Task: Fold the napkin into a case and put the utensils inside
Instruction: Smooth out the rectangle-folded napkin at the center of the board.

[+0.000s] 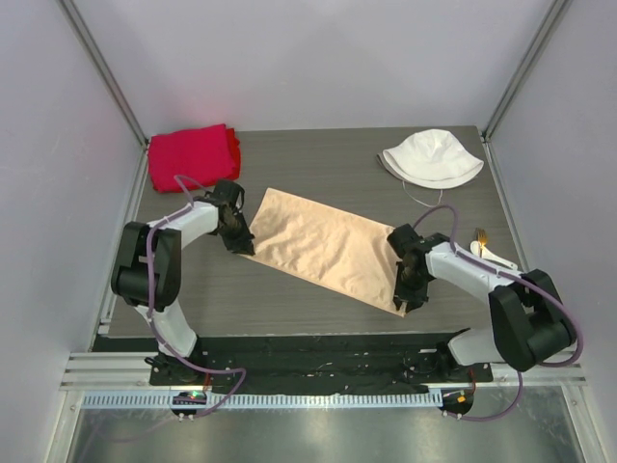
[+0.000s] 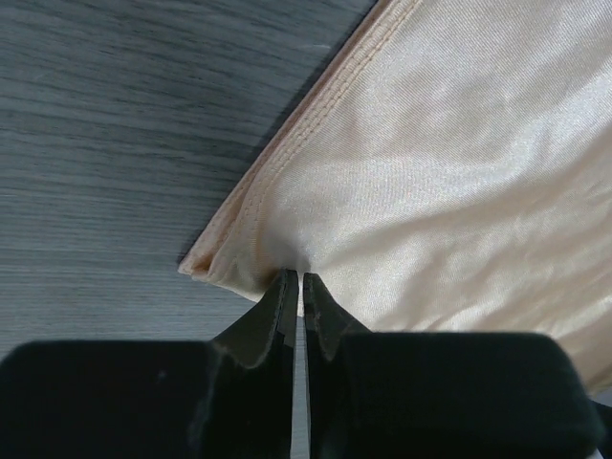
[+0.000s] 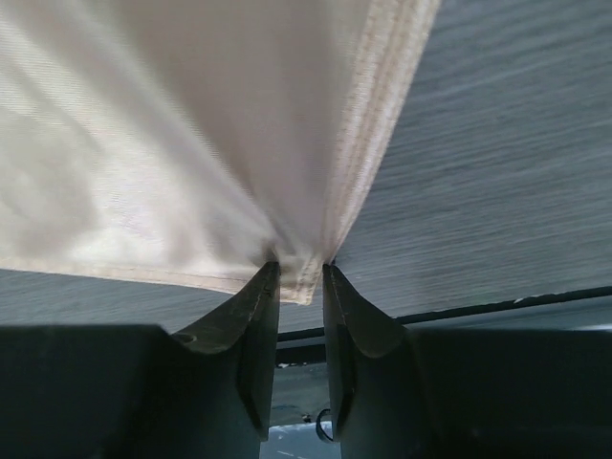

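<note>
The peach-tan satin napkin [image 1: 323, 246] lies on the dark table as a long slanted rectangle, folded once. My left gripper [image 1: 239, 239] is shut on its near left corner; the left wrist view shows the cloth [image 2: 430, 163] pinched between the jaws [image 2: 298, 279]. My right gripper [image 1: 405, 294] is shut on the near right corner, with the hem [image 3: 287, 124] bunched between the jaws [image 3: 300, 268]. The utensils [image 1: 487, 249], white with a small fork end, lie at the right table edge by the right arm.
A thick red cloth [image 1: 193, 154] lies at the back left. A white bucket hat [image 1: 431, 157] sits at the back right. Grey walls close in three sides. The black base rail [image 1: 308, 357] runs along the near edge.
</note>
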